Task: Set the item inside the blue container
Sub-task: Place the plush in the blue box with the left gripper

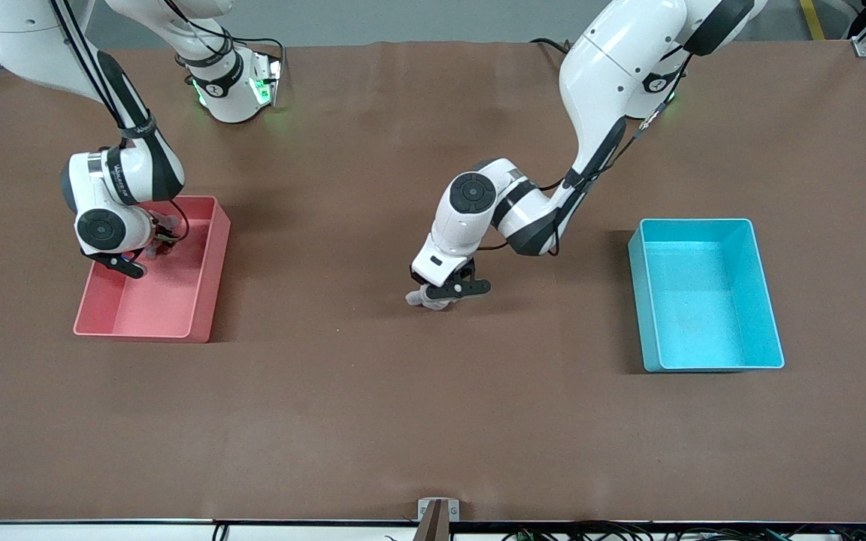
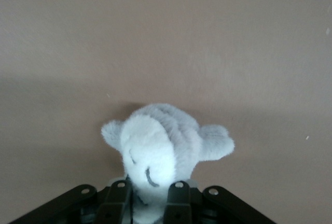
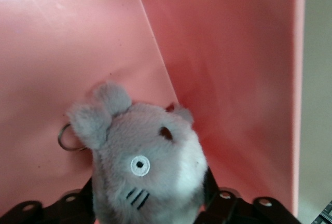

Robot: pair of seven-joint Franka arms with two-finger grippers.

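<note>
Right gripper [image 1: 156, 248] sits in the pink bin [image 1: 200, 300], fingers either side of a grey plush [image 3: 148, 167], grip not confirmable. Left gripper [image 1: 440, 294] pinches a pale grey plush [image 2: 161, 149] just above the table [image 1: 328, 413], between pink bin and blue container [image 1: 767, 315].

The blue container [image 1: 706, 294] sits on the table [image 1: 433, 421] toward the left arm's end, and the pink bin [image 1: 155, 270] sits toward the right arm's end, the two well apart. Between them, near the middle of the table, a plush toy [image 1: 427, 297] is held in the left gripper just above the bare surface, about as far from the blue container as from the pink bin. A second plush toy [image 3: 145, 167] is in the pink bin, near the corner farther from the front camera.
</note>
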